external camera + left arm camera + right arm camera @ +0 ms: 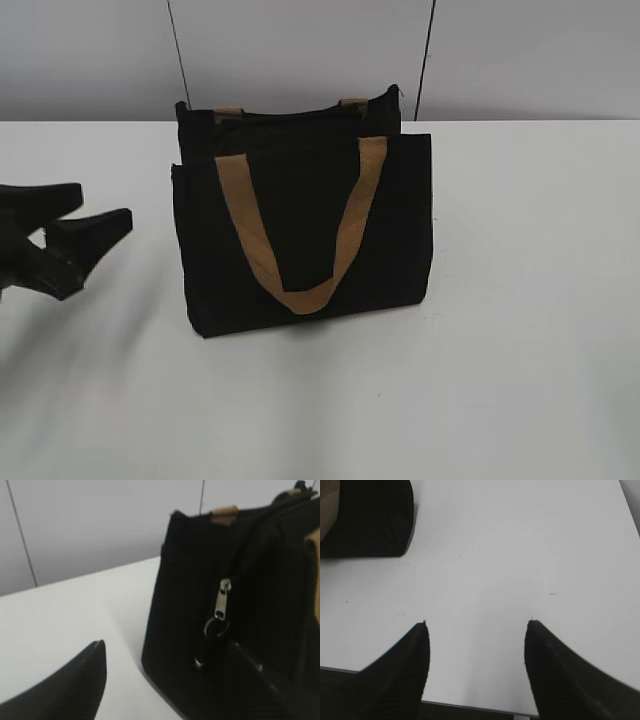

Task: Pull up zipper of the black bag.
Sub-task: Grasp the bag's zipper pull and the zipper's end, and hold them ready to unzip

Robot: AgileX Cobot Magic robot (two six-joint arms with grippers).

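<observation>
A rectangular black fabric tote bag [300, 230] stands upright on the white table, tan handle hanging down its front. Its small silver metal zipper pull [222, 599] dangles on the side seam.

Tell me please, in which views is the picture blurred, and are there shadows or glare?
Exterior view: the left claw looks motion-blurred; the black bag casts only a soft shadow on the table. Left wrist view: slightly soft, yet the zipper shows a small glint. Right wrist view: the right claw tips are out of focus; no glare.
</observation>
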